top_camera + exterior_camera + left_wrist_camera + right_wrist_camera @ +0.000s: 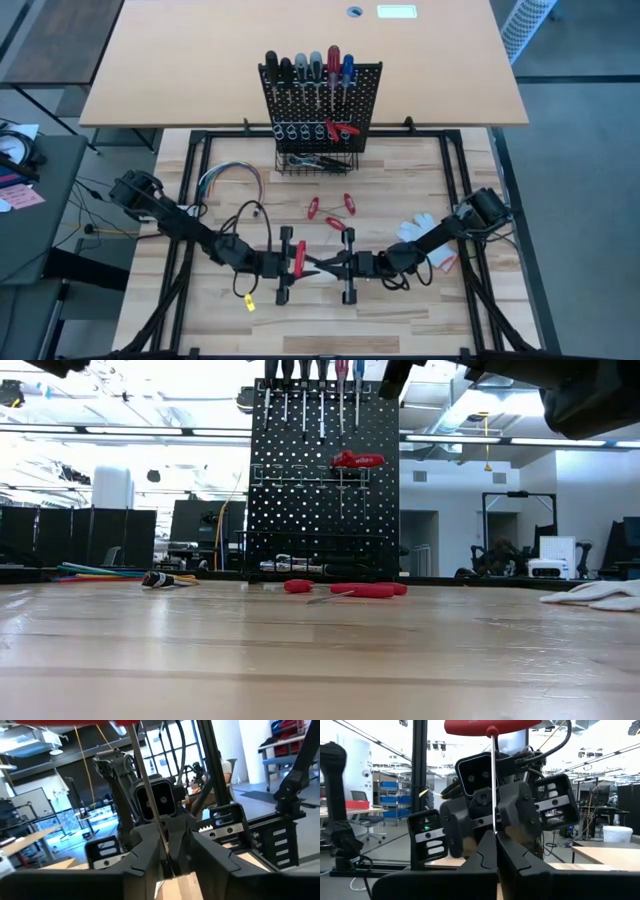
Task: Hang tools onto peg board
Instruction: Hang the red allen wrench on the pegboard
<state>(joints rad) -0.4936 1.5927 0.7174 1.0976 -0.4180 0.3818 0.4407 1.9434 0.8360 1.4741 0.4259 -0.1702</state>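
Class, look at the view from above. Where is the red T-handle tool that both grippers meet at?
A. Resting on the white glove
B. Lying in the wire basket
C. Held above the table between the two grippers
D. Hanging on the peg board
C: the red T-handle tool sits between the left gripper and the right gripper, well short of the peg board.

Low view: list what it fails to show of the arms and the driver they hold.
- Left tool and right tool: above the low view's top edge; only dark arm parts show.
- Red-handled driver: outside the low view; left wrist view's top edge crops its handle.
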